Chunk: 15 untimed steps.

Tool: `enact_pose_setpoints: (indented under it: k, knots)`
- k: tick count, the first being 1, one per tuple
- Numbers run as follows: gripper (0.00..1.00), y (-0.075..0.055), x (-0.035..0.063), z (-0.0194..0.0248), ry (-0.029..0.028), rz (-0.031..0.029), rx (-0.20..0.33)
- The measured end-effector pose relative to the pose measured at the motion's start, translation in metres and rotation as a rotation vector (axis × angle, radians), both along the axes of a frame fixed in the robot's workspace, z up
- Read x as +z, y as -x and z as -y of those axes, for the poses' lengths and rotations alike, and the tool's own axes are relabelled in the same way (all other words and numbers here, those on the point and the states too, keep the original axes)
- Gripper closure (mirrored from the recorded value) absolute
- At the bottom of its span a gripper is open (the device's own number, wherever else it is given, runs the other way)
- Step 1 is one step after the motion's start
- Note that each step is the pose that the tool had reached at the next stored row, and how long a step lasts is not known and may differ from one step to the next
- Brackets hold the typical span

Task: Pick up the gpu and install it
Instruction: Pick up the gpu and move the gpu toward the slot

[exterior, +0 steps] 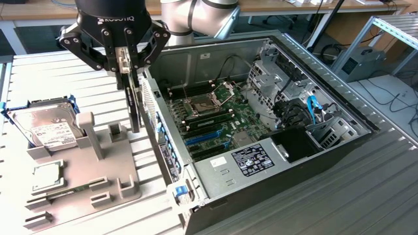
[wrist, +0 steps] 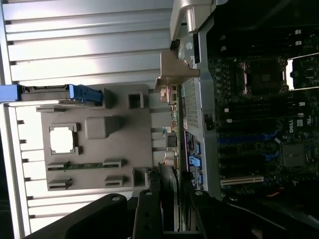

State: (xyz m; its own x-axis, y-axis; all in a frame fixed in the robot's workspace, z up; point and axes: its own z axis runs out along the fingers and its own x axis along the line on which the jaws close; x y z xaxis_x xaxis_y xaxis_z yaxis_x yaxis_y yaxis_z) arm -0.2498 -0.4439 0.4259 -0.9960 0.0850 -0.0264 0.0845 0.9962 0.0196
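The gpu (exterior: 135,105) is a thin black card hanging on edge, held up off the grey fixture (exterior: 98,166) and just outside the open computer case (exterior: 261,122), on the exterior view's left. My gripper (exterior: 129,72) is shut on the card's upper end. In the wrist view the gpu (wrist: 172,142) runs edge-on away from the gripper (wrist: 172,201), with its silver bracket (wrist: 177,72) at the far end. It sits between the fixture (wrist: 99,129) and the case wall (wrist: 199,124). The motherboard's blue slots (exterior: 209,139) lie inside the case, to the exterior view's right of the card.
A silver hard drive (exterior: 49,129) stands in a blue holder on the fixture's far left. A processor chip (exterior: 46,176) and a memory stick (exterior: 72,188) rest in fixture pockets. Cables and a drive cage (exterior: 300,107) crowd the case's right side. A slatted metal table (exterior: 365,196) carries everything.
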Motion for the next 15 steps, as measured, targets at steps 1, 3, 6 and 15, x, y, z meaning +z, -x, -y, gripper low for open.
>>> enact_pose_setpoints:
  k: [1,3,6,15]
  knots:
    - [0.73,-0.001,0.0000,0.0000,0.0005,0.0000,0.000]
    - [0.73,-0.002,0.0000,0.0000,0.0014,0.0000,0.000]
    - [0.73,-0.004,0.0000,0.0000,0.0031,0.0000,0.000]
    - [0.73,-0.011,0.0000,0.0000,0.0079,0.0000,0.000]
